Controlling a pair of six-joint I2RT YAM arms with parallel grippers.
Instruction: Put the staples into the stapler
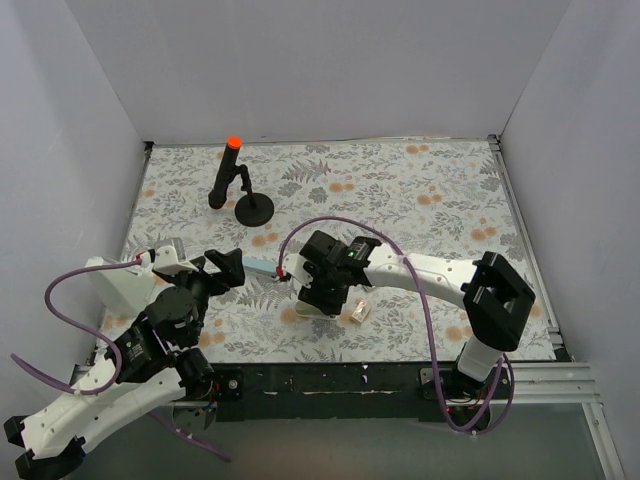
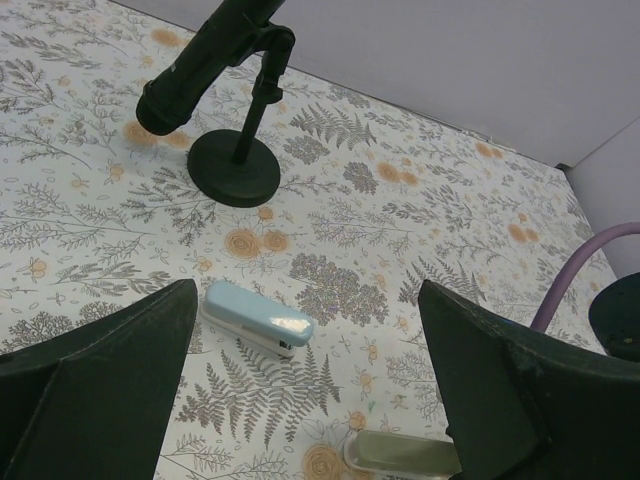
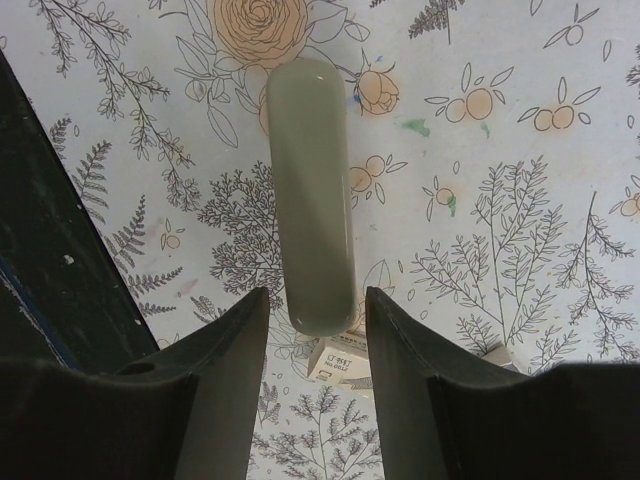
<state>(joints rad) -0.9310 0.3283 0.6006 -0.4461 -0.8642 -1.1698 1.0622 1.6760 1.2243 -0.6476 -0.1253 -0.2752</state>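
Your right pincer (image 3: 315,298) hangs low over the table (image 1: 400,200) with its jaws apart, one finger on each side of the near end of the stapler (image 3: 312,200). A slim strip of the flowered cloth shows between each finger and the stapler's side, so nothing is clamped. The stapler lies flat and closed, its pale olive back facing up, and runs straight away from the pincer in the right wrist view. The staples (image 3: 340,362) are in their small whitish box, which lies on the cloth right at that same end of the stapler. Your fingers partly hide it, so I cannot tell whether box and stapler touch. From above, the box shows just to the right of the pincer, near the front edge of the table. Your left pincer (image 2: 308,290) is spread wide and holds nothing. It hovers over the cloth on the left side and looks down at a light blue stapler (image 2: 258,318), which lies between the two arms. Farther back on the left stands a black stand with an orange tip (image 1: 232,180) on a round base.
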